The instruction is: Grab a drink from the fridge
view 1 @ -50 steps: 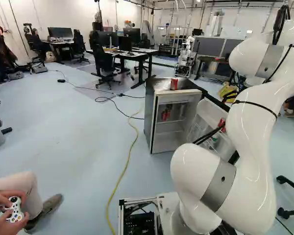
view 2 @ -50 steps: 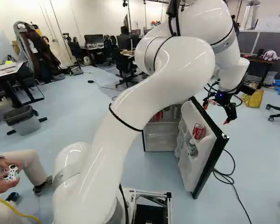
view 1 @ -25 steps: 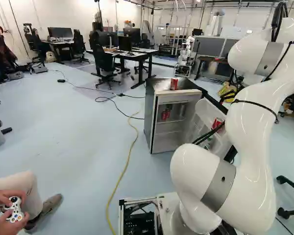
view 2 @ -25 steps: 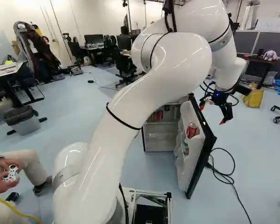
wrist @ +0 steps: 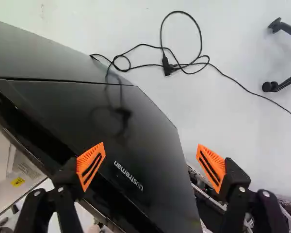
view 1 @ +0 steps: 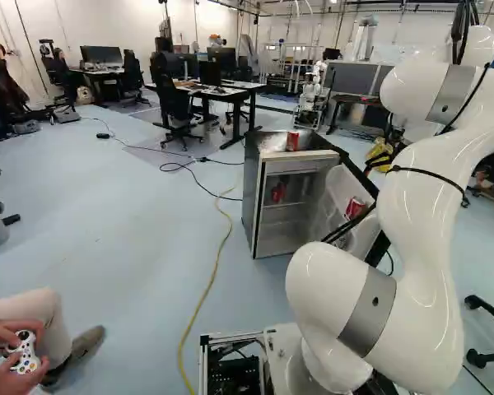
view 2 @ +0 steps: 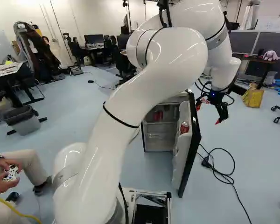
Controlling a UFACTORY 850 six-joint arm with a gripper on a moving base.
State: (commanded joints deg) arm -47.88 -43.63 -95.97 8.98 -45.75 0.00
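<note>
My gripper (view 2: 208,115) hangs by the outer side of the fridge door (view 2: 192,147) in the right base view. In the wrist view the gripper (wrist: 151,148) stands open; one orange-padded finger is over the door's edge, the other beyond its dark outer face (wrist: 136,131). Whether either touches is unclear. The small fridge (view 1: 251,193) stands partly open. A red can (view 1: 292,141) is on its top, red cans (view 1: 277,192) are on an inside shelf, and another red can (view 2: 184,127) sits in the door rack. My arm hides part of the door in the left base view.
A looped black cable (wrist: 168,68) lies on the floor beyond the door. Chair legs (wrist: 284,82) stand farther off. A yellow cable (view 1: 216,255) runs along the floor left of the fridge. Someone seated with a controller (view 1: 25,352) is near the base at the left.
The fridge door has swung inward toward the fridge body, carrying the can in its rack. My arm and gripper have shifted left in the right base view. The base has stayed put.
</note>
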